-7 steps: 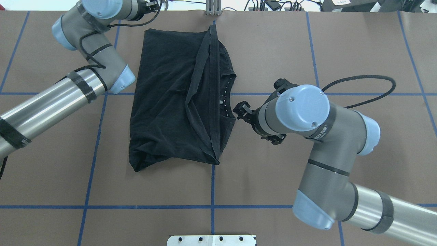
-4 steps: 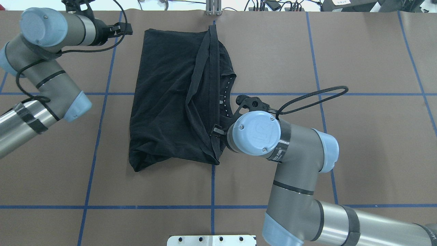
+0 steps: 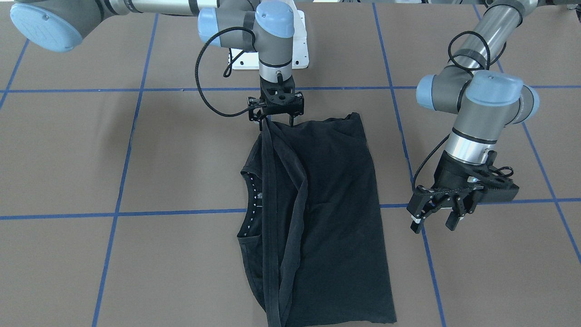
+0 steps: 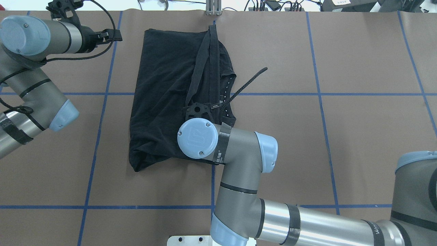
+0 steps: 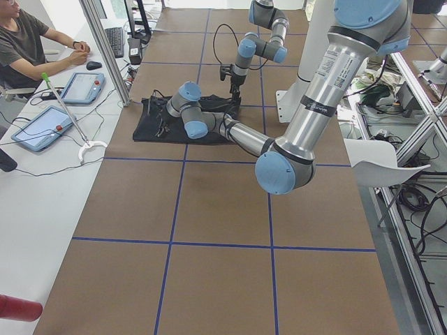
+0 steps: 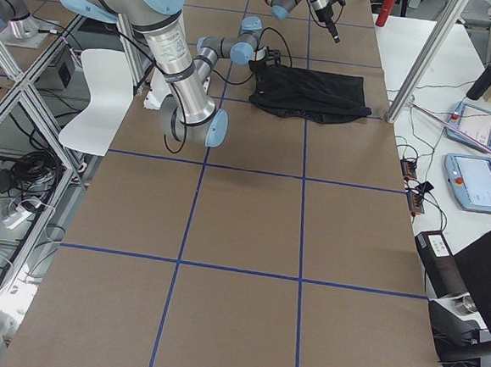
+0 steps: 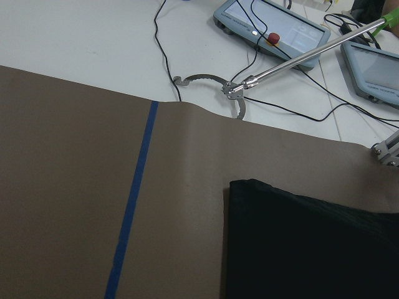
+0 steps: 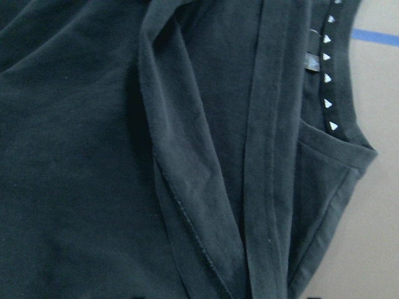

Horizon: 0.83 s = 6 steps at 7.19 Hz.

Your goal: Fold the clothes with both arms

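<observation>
The black t-shirt [image 4: 164, 89] lies folded lengthwise on the brown table, with a doubled strip along its right part and the collar with white marks at the right edge. It also shows in the front view [image 3: 327, 218]. No print shows. My right gripper [image 3: 276, 121] points down at the shirt's near right corner with its jaws apart. In the overhead view the right wrist [image 4: 198, 138] hides it. The right wrist view shows shirt folds [image 8: 93, 156], the collar's white marks and a bit of the taped table. My left gripper [image 3: 435, 220] is open and empty above bare table, left of the shirt's far left corner [image 7: 312, 249].
Blue tape lines [image 4: 102, 136] cross the brown table. The white base plate [image 3: 299, 45] is at the robot's side. The right arm's black cable [image 4: 245, 83] loops over the collar. Beyond the far edge are tablets [image 7: 274, 25] and a seated person [image 5: 28, 42].
My right arm has swung left from beside the collar to over the shirt's near right corner. My left arm has drawn back to the left, away from the shirt's far left corner.
</observation>
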Each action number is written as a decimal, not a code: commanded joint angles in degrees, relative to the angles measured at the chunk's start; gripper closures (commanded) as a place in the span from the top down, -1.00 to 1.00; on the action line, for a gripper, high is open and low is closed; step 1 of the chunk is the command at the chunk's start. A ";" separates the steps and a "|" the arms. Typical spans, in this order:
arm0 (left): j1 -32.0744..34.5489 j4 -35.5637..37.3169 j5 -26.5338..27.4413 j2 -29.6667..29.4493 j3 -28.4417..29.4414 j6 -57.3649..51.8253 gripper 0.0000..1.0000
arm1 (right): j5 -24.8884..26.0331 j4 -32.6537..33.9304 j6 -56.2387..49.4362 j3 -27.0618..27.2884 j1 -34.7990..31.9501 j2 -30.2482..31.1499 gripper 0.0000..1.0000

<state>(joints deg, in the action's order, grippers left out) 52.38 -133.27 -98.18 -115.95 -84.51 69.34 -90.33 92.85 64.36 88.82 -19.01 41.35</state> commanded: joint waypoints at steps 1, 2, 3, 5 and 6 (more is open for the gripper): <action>0.01 0.02 0.01 0.11 -0.21 0.27 0.99 | -0.28 0.05 -9.83 -2.07 -0.41 -1.27 0.24; 0.01 0.02 -0.08 0.11 -0.30 0.27 0.99 | -0.45 0.05 -9.95 -2.16 -0.15 -0.93 0.12; 0.01 0.11 -0.08 0.11 -0.56 0.36 0.99 | -0.46 0.92 -10.39 -2.07 0.12 -0.75 0.11; 0.01 0.11 -0.08 0.11 -0.65 0.45 0.99 | -0.72 4.17 -11.62 -0.93 0.82 -0.75 0.11; 0.01 0.11 -0.08 0.11 -0.65 0.45 0.99 | -0.37 4.35 -11.62 -0.93 1.52 -0.75 0.11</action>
<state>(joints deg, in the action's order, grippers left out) 52.38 -133.16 -98.26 -115.84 -85.12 69.75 -90.94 96.59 52.92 87.71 -18.21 40.55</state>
